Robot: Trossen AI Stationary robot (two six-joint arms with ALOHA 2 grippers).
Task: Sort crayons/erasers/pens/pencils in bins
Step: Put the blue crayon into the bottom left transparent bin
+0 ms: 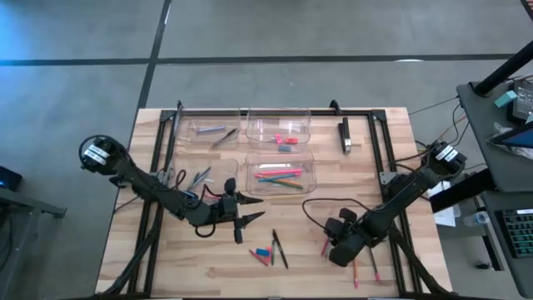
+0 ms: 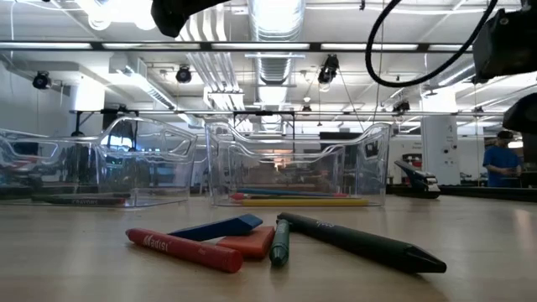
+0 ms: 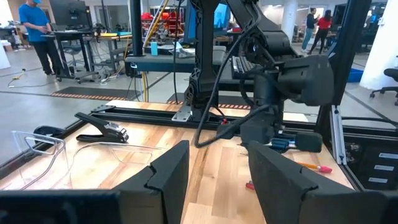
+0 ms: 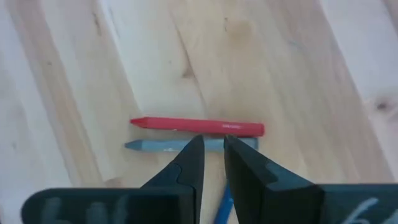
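Red crayon, grey crayon side by side, flat on tabletop.

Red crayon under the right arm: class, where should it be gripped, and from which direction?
Grip the red crayon at mid-length, coming straight down from above. It lies flat on the table, close beside a grey crayon, so the right end effector should straddle its width.

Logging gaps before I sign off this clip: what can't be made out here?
- Right gripper: its fingers hide the middle of the grey crayon; contact cannot be told. In the high view the arm covers it.
- A blue stick is mostly behind the fingers; its kind is unclear.
- Bins: contents too small in the high view, blurred in the low view.
- Left gripper, open: table beneath hidden.
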